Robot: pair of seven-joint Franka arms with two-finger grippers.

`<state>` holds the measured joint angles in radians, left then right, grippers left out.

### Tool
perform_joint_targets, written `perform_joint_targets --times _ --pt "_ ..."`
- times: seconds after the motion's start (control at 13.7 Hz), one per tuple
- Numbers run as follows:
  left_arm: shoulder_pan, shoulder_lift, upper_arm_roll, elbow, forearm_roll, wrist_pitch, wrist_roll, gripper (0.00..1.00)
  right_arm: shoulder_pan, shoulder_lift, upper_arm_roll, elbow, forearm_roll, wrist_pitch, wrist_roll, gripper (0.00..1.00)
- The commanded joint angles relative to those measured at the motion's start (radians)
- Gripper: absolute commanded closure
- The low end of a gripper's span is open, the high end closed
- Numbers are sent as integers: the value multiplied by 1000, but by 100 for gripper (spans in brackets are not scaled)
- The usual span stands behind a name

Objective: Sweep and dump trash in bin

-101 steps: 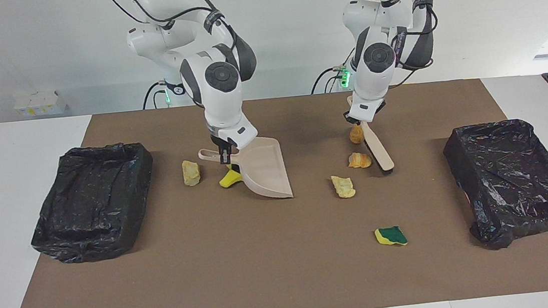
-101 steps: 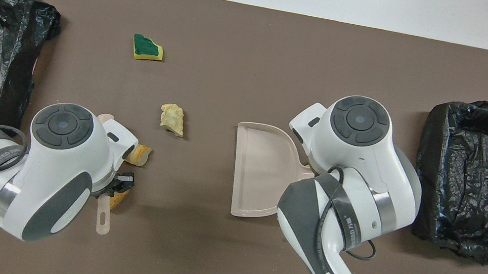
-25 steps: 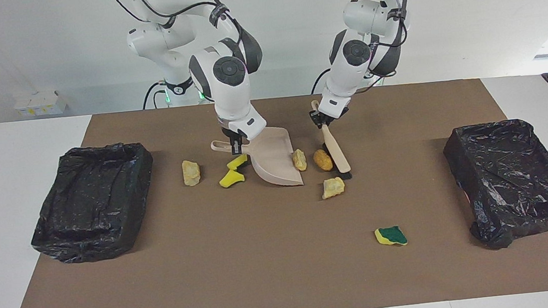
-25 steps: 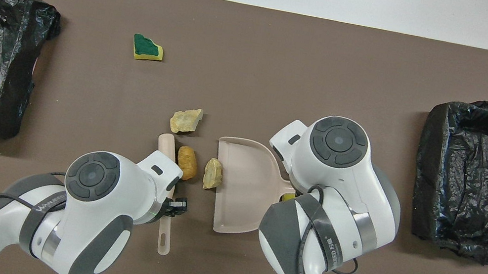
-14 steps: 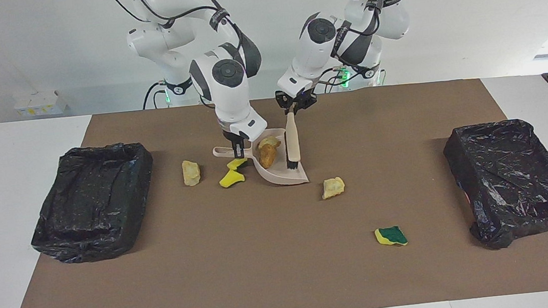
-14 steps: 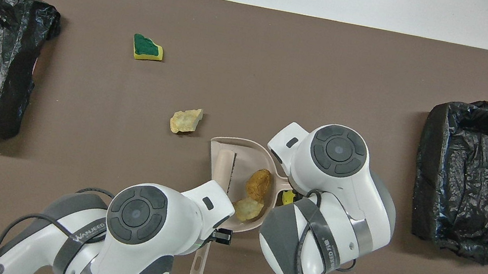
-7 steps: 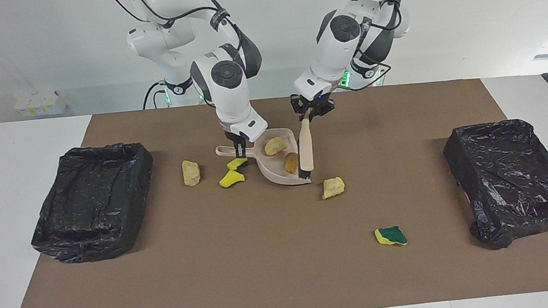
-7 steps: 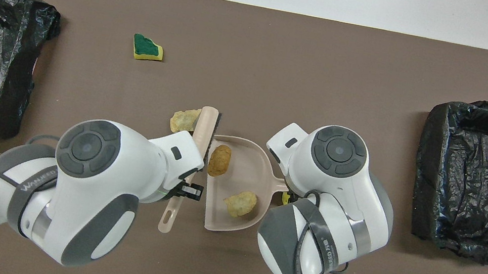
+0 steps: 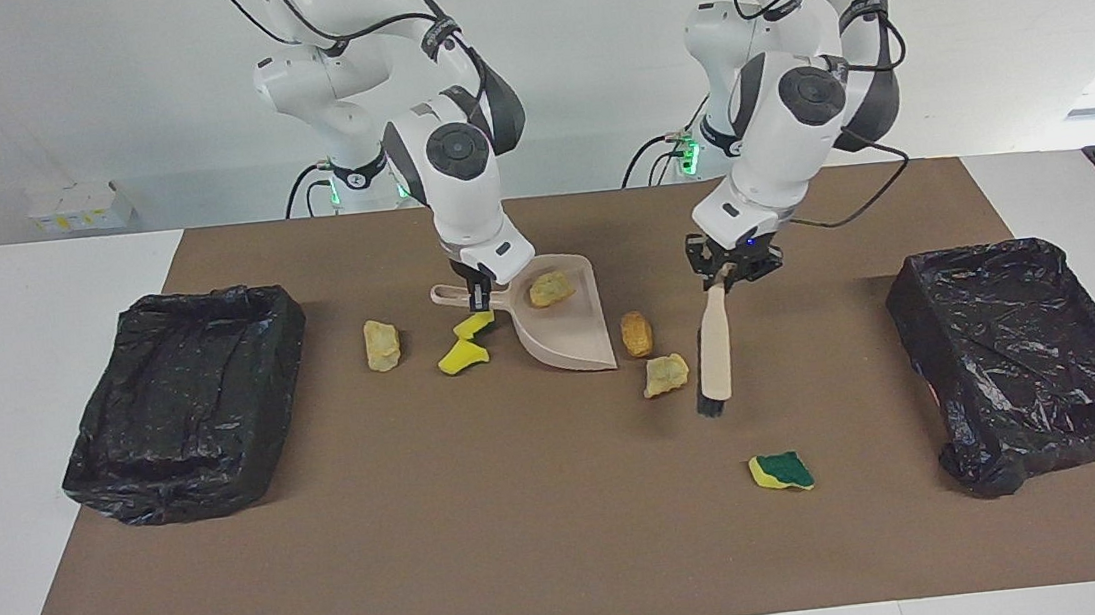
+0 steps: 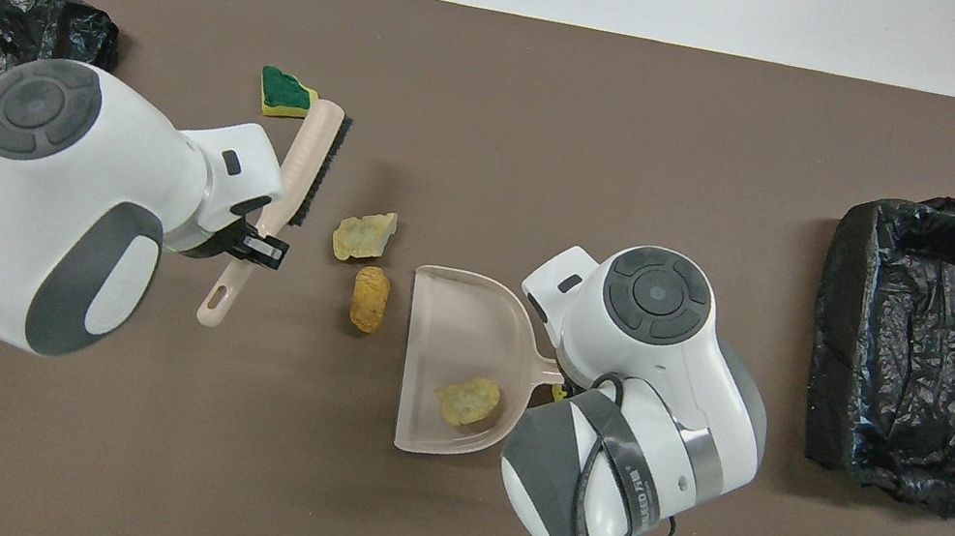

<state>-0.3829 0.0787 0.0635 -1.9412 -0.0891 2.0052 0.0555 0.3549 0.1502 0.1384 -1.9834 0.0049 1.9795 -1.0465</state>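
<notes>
Beige dustpan (image 9: 564,321) clamped in right gripper (image 9: 480,297) | brush (image 9: 713,352) clamped in left gripper (image 9: 729,271) | trash (image 9: 664,374) probably light, soft, rolls easily; push from its side.

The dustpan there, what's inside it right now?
One tan lump lies in the dustpan, toward its handle end. The rest of the pan shows bare. The right arm covers only the handle, so nothing else seems hidden.

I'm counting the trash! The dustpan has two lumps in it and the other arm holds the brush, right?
Not quite. The dustpan has only one lump in it, as the overhead view shows; an orange-brown lump lies on the mat just outside. The left gripper does hold the brush.
</notes>
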Motion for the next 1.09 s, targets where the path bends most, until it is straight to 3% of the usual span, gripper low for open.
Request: perform_joint_targets --times 0.0,0.29,0.66,0.87,1.02 --pt "84 107 -11 149 70 -58 104 100 -8 -26 6 -17 20 -50 25 100" --pt "174 240 -11 303 139 -57 217 100 3 -35 6 -17 18 -64 166 100" --pt "235 361 -11 392 218 16 392 100 4 -44 6 -32 18 -60 216 100" --pt "230 375 -13 384 236 21 461 100 18 -44 7 -32 18 -56 223 100" --pt "222 354 -19 325 227 24 520 100 27 -46 7 -32 18 -56 224 100"
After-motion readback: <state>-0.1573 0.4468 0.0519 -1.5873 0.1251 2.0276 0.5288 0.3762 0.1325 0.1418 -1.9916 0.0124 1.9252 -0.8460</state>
